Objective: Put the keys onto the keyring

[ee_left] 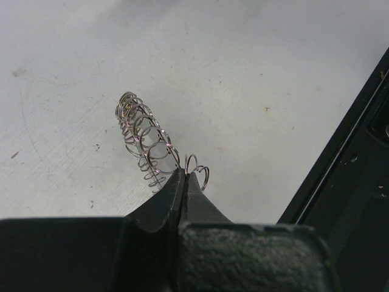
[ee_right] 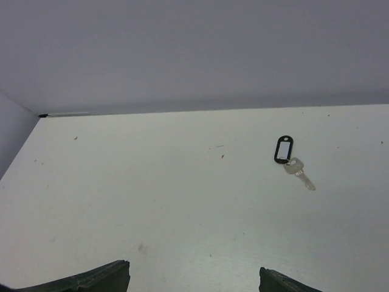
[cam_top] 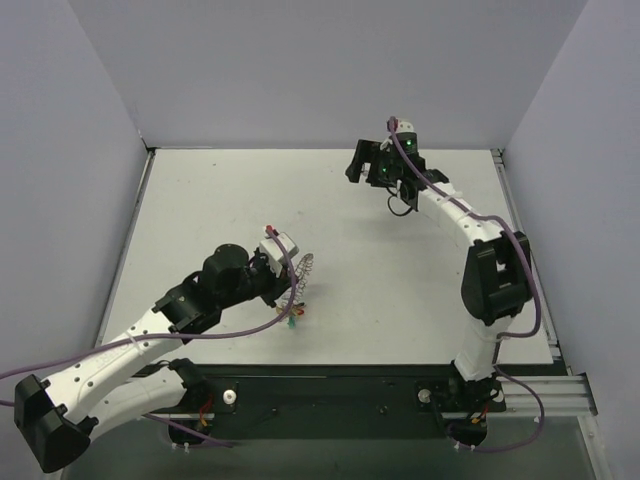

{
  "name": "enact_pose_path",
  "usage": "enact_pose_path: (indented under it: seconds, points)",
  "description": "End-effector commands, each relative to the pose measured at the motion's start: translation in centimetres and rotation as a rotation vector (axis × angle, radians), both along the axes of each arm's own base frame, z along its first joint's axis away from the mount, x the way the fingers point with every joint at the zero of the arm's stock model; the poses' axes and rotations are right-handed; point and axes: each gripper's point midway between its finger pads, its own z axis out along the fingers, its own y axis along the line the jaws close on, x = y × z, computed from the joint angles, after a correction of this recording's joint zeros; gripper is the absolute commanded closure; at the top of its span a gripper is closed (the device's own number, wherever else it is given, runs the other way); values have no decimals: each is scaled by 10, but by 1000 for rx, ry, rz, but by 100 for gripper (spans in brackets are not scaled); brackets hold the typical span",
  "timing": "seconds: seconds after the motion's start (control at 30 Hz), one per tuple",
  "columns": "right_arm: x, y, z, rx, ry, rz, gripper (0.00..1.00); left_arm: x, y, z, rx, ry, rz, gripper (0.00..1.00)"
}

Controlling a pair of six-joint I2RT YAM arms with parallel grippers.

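My left gripper is shut on the keyring, a silvery coiled wire ring that stands up from the pinched fingertips above the table. From above, the keyring sits at the left gripper, and small keys with green, red and yellow heads hang just below it. A silver key with a black tag lies flat on the table, ahead and right of my right gripper. That gripper is open and empty, near the back of the table.
Walls close the white table at the back and both sides. A black rail runs along the near edge, on the near side of the left gripper. Purple cables trail along both arms.
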Motion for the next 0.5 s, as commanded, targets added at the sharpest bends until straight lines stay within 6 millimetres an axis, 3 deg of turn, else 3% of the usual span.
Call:
enact_pose_path:
  seconds: [0.0, 0.03, 0.1, 0.17, 0.37, 0.4, 0.47]
  points:
    - [42, -3, 5, -7, -12, -75, 14, 6, -12, 31, -96, -62, -24, 100]
    - [51, -5, -9, -17, 9, -92, 14, 7, -13, 31, -97, -61, -24, 100]
    - [68, -12, -5, -7, -8, -123, 14, 7, -13, 29, -92, -55, -25, 100]
    - [79, -17, -22, 5, 22, -161, 14, 8, -14, 27, -89, -50, -28, 100]
    - [125, -26, -34, 142, 8, -222, 15, 10, -17, 22, -77, -34, -35, 100]
    - [131, -28, -52, 156, 36, -241, 16, 10, -17, 22, -75, -34, -39, 100]
    - [145, -34, -48, 244, 49, -272, 21, 10, -17, 22, -74, -32, -40, 100]
